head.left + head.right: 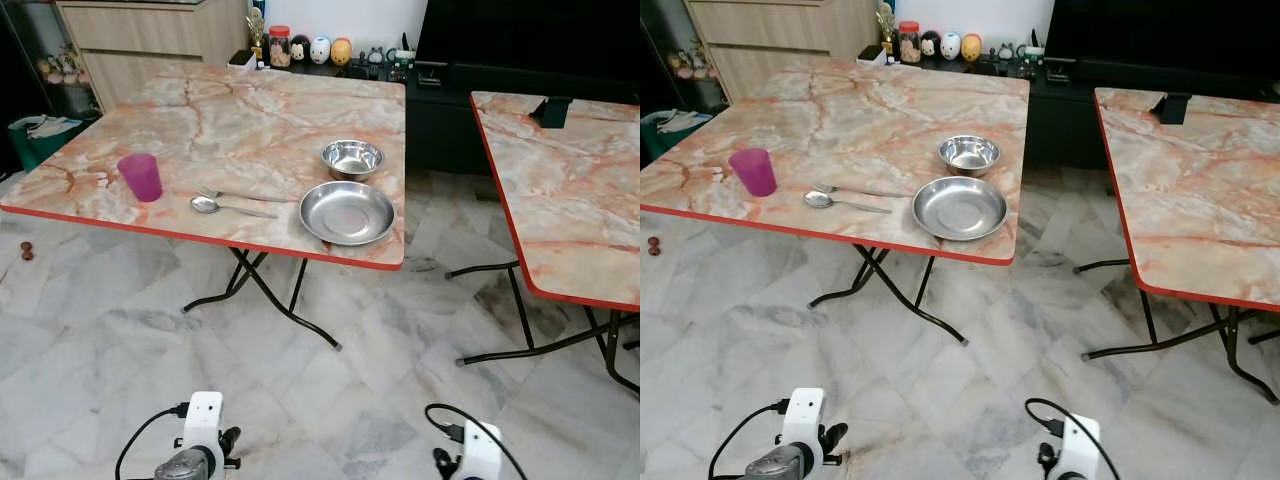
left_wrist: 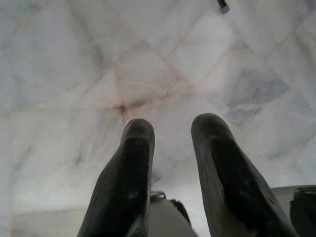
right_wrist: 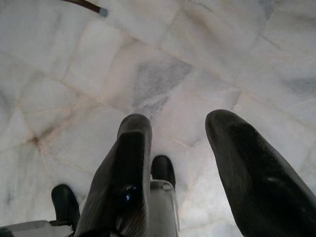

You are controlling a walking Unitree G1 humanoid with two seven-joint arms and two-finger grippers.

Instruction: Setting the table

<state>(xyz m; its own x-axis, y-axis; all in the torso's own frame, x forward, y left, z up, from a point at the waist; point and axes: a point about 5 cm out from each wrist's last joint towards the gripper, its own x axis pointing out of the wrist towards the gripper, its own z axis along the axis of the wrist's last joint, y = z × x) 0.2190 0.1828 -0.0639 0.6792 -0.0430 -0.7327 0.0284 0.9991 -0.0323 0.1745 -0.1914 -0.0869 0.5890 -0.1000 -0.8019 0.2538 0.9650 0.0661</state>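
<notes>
Both arms hang over the floor, left gripper and right gripper spread, empty. The plate sits near the table edge — a clumsy reach for the spoon beside it could knock it off.

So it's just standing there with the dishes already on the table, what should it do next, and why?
Probably step closer to the table. Both arms hang low over the marble floor, the left claw and right claw open and empty, well short of the purple cup, spoon, fork, steel plate and bowl.
</notes>
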